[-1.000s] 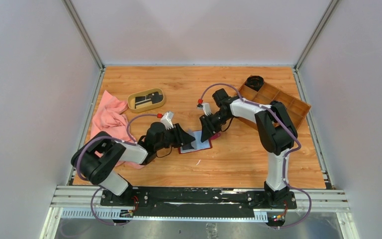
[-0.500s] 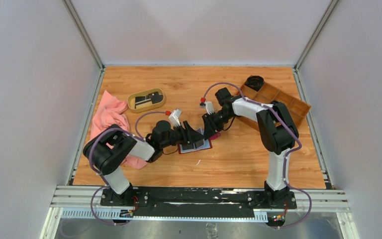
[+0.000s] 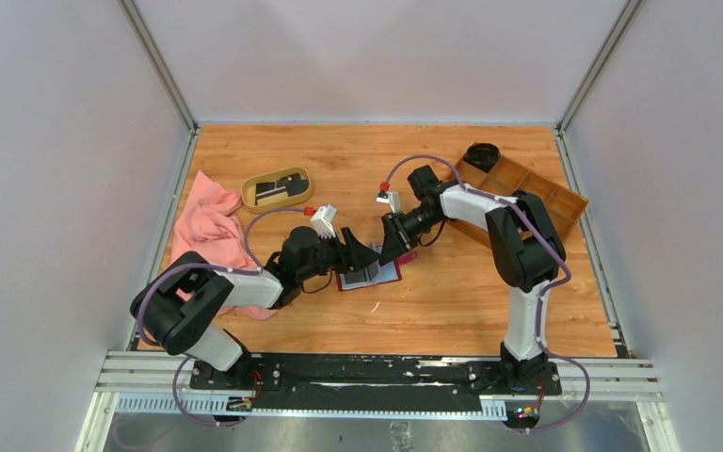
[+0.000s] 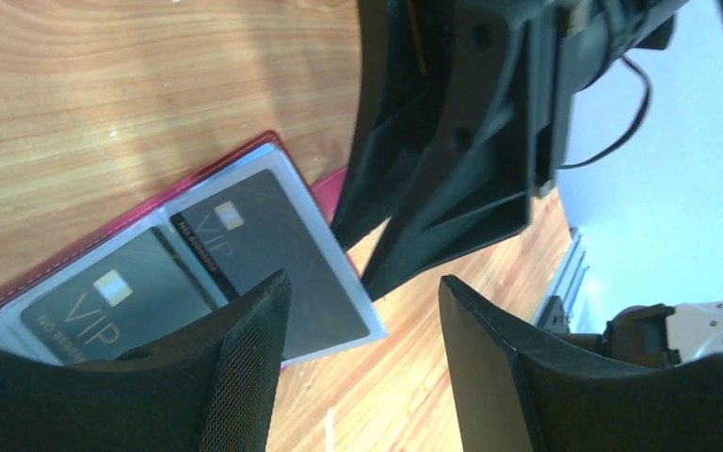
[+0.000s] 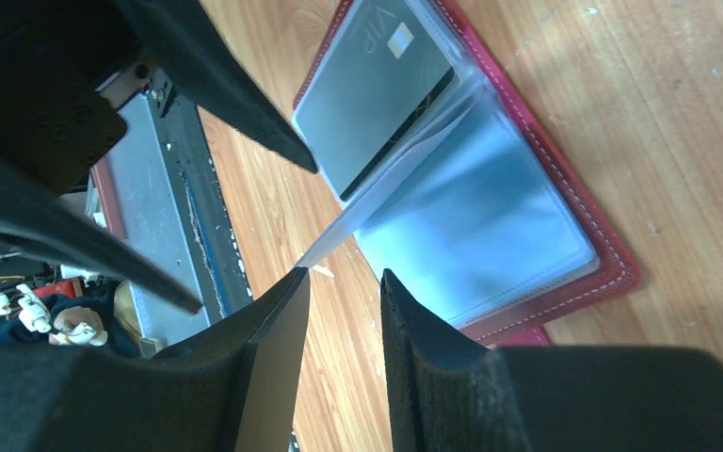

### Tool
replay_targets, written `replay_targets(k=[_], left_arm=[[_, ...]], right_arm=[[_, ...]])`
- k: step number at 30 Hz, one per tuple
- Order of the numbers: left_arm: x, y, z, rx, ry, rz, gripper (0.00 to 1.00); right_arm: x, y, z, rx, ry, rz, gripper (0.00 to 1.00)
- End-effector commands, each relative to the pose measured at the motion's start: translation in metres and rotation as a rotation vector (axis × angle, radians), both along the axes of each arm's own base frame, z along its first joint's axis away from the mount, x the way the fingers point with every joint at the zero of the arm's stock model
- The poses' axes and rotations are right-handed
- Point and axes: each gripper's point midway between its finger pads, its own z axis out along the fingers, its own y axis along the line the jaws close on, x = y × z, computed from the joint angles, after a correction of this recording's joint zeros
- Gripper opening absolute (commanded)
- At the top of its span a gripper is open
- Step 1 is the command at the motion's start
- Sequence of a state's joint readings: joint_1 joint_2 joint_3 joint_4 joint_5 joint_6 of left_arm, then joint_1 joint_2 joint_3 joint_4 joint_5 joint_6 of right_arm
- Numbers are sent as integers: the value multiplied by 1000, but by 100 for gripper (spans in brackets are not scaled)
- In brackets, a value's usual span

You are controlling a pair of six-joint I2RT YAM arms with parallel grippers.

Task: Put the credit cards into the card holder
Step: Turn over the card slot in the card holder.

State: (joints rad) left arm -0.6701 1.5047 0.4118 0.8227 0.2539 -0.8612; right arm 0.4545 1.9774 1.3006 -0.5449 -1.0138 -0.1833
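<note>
Over the open card holder (image 3: 370, 275) at the centre of the table (image 3: 452, 311), my left gripper (image 4: 362, 282) hangs with jaws apart and empty; the right gripper (image 5: 344, 275), jaws narrowly parted and clamping nothing, props a clear sleeve (image 5: 405, 160) by its edge; two dark cards (image 4: 273, 254) sit pocketed, more wait in the dish (image 3: 248, 196); I'd keep that sleeve lifted and swing left for another; the grippers crowd each other, with freer room nearer me.

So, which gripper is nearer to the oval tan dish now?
Left. The left gripper hangs over the open card holder, on its side toward the dish. The right gripper is over the holder's right part, beyond the left one from the dish.
</note>
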Motion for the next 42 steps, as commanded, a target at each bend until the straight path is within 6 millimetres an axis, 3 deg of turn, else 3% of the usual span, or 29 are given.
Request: replay_targets(k=[1, 10, 28, 37, 42], left_arm=[[-1, 6, -22, 83, 24, 13, 60], [2, 5, -29, 95, 43, 22, 55], [5, 1, -27, 88, 44, 16, 64], [7, 1, -35, 100, 62, 23, 57], [6, 3, -35, 100, 61, 26, 45]], right_arm=[[-2, 5, 7, 56, 52, 8, 38], [-3, 7, 1, 39, 63, 7, 38], [-12, 13, -3, 41, 87, 30, 35], [-13, 14, -1, 55, 97, 34, 33], [-11, 14, -2, 47, 90, 30, 33]])
